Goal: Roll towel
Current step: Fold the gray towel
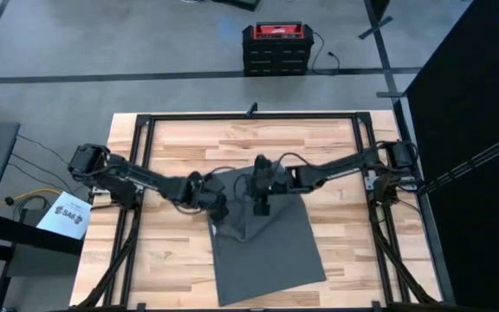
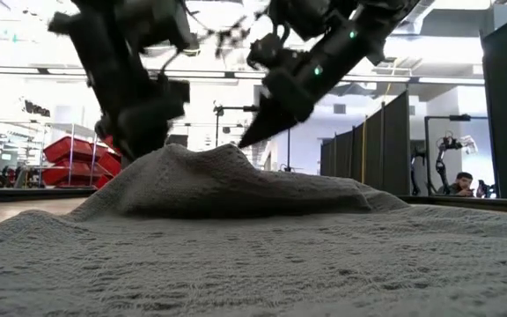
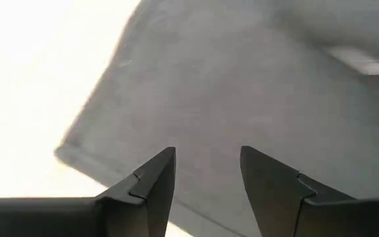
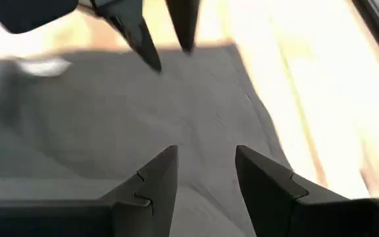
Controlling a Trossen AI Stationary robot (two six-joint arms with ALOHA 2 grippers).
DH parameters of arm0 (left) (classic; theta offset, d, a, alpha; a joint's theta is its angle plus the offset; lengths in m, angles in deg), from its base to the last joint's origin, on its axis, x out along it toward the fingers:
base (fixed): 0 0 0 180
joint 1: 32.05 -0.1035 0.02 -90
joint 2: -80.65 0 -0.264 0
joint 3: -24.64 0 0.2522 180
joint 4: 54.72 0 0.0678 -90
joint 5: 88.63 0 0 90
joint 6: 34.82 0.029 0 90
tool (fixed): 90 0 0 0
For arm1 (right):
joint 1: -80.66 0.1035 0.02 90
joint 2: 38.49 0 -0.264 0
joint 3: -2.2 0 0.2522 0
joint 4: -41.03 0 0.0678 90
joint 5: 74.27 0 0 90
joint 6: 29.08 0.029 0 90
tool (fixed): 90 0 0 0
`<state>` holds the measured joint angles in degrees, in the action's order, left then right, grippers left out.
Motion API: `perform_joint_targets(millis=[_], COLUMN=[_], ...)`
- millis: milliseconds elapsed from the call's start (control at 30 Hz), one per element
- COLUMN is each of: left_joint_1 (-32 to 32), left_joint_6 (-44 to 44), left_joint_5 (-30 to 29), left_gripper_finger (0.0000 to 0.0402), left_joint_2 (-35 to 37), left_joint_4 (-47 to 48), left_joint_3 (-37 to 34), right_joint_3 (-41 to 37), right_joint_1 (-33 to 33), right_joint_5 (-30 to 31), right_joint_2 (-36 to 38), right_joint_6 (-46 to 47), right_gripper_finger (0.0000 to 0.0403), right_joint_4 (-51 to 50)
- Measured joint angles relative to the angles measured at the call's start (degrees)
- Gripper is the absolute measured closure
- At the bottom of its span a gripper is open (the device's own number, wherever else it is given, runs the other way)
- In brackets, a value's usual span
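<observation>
Towel (image 1: 262, 247) lay on the table (image 1: 171, 260), bunched up across its middle. Left end effector (image 1: 219, 208) and right end effector (image 1: 263, 208) both hovered over the towel's far part, fingers apart, gripping nothing. White tag (image 4: 41, 66) visible.

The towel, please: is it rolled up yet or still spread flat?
Mostly spread, not rolled. The towel lies flat on the table, with only its middle bunched into a hump.

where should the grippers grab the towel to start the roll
Judging by its pose, the far edge of the towel, still lying flat: come down from above, left gripper and right gripper at opposite ends. The middle is humped.
</observation>
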<state>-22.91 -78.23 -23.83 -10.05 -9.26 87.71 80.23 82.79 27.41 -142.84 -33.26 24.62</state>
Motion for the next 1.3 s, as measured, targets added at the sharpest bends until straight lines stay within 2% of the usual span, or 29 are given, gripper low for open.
perform_joint_targets(millis=[133, 333, 533, 733, 1000, 1300], left_joint_1=[-4.6, -10.1, -11.6, -12.3, -15.8, -18.3], left_joint_6=[5.3, 9.7, 9.8, 12.0, 11.8, 10.6], left_joint_5=[0.7, 6.1, 6.2, 6.9, 7.2, 7.0], left_gripper_finger=[0.0244, 0.0244, 0.0244, 0.0244, 0.0244, 0.0244], left_joint_2=[-0.4, -0.3, -0.2, -0.3, -0.3, -0.3], left_joint_4=[-3.6, -7.5, -7.5, -7.3, -3.9, -2.8], left_joint_3=[-3.1, -6.7, -7.4, -6.8, -5.8, -5.7], right_joint_3=[0.0, 5.0, 14.5, 17.7, 20.6, 21.1], right_joint_1=[-1.2, -2.8, -2.9, -2.0, 0.3, 5.6], right_joint_5=[-2.1, -4.5, -4.7, -7.5, -7.7, -4.3], right_joint_2=[-0.8, -8.9, -13.4, -15.8, -15.9, -13.0], right_joint_6=[3.0, 4.2, 1.4, 2.7, 4.6, 11.1], right_gripper_finger=[0.0262, 0.0262, 0.0262, 0.0262, 0.0262, 0.0262], right_joint_4=[-1.6, -2.0, -11.2, -19.0, -30.8, -39.6])
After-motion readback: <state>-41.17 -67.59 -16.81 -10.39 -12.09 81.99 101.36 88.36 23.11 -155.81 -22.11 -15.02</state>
